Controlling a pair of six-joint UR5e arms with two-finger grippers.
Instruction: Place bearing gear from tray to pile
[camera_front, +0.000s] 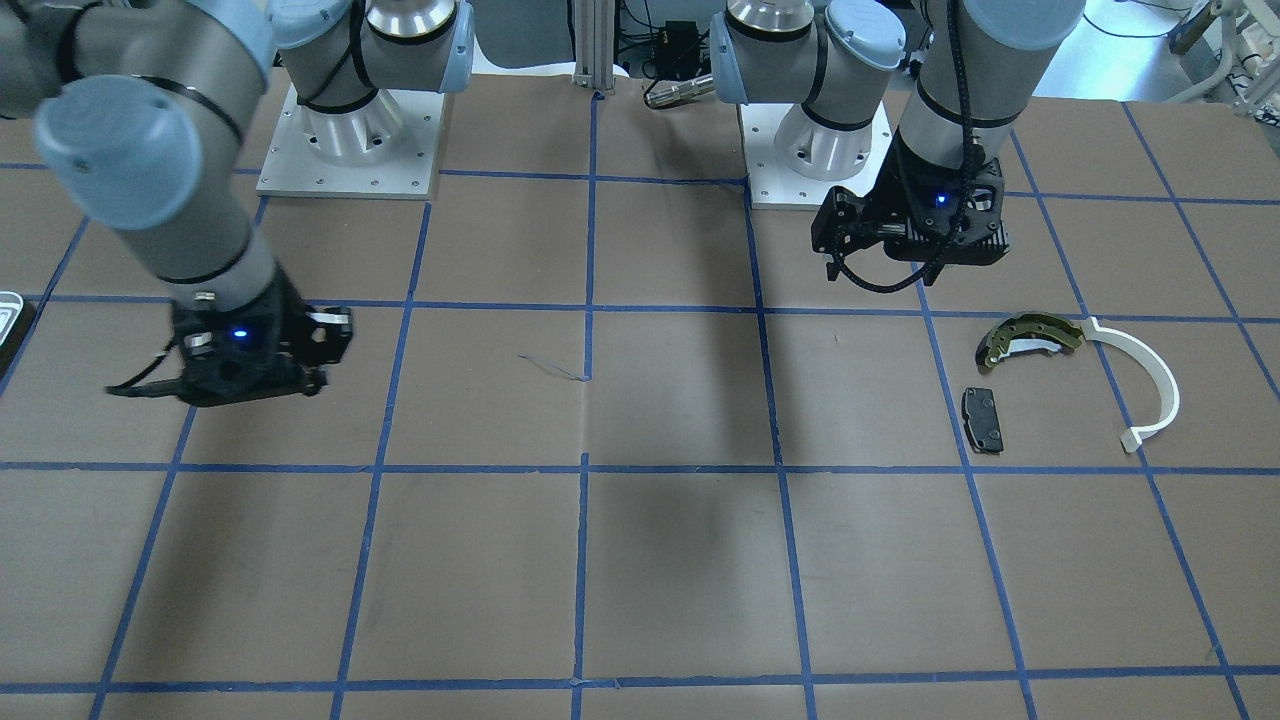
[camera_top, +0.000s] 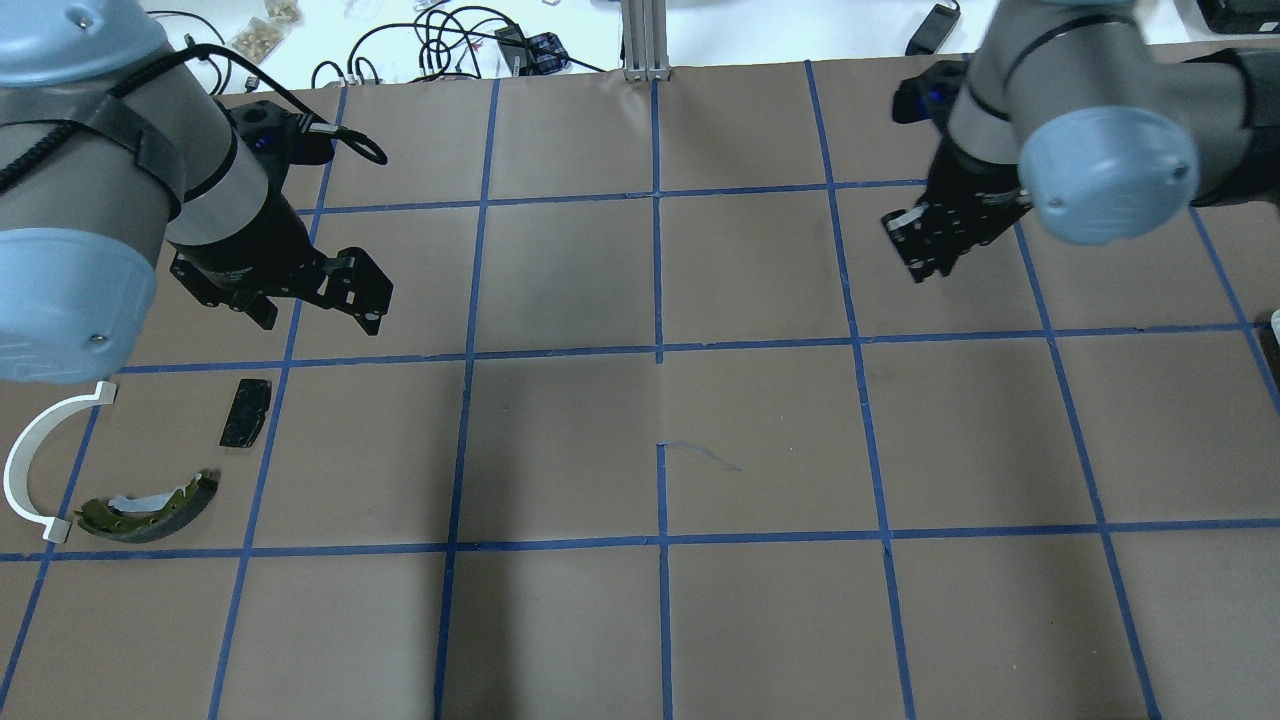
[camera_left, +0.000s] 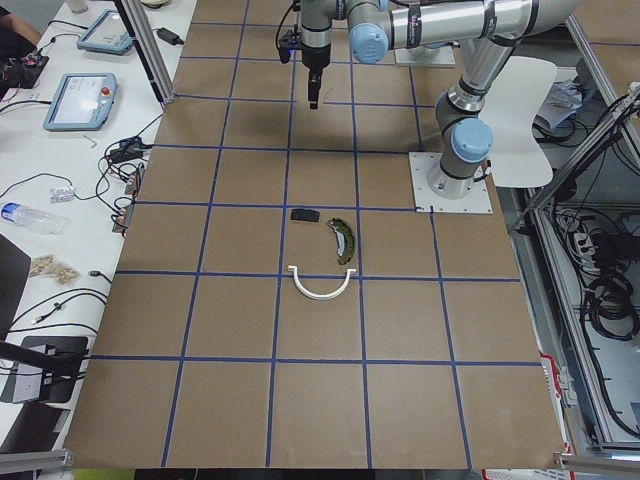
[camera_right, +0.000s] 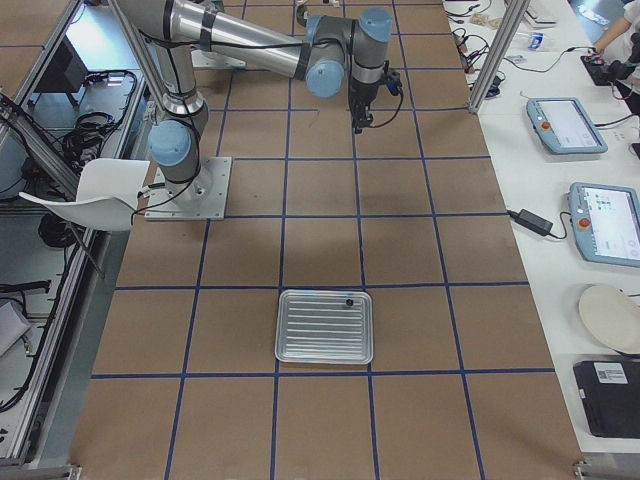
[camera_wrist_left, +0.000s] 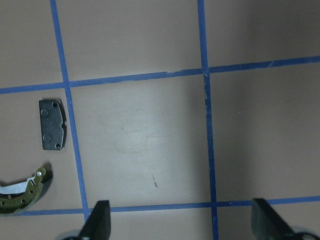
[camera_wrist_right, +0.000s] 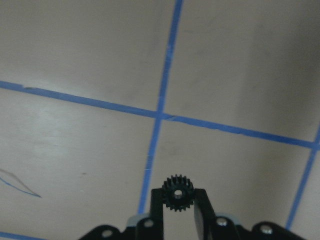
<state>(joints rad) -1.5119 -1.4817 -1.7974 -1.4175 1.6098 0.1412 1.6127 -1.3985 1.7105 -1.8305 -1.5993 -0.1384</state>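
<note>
My right gripper (camera_wrist_right: 177, 196) is shut on a small black bearing gear (camera_wrist_right: 176, 190) and holds it above the brown table; in the overhead view the gripper (camera_top: 920, 262) is at the far right. The silver tray (camera_right: 325, 345) lies off to its right, apart from it. The pile lies at the left: an olive brake shoe (camera_top: 150, 505), a white half-ring strip (camera_top: 28, 458) and a black pad (camera_top: 246, 412). My left gripper (camera_wrist_left: 182, 220) is open and empty, hovering just beyond the pad (camera_wrist_left: 52, 131) and the shoe (camera_wrist_left: 22, 192).
A small dark part (camera_right: 348, 300) sits on the tray near its far rim. Blue tape lines grid the brown table. Both arm bases (camera_front: 348, 140) stand on the robot's side. Cables and tablets lie past the table's far edge.
</note>
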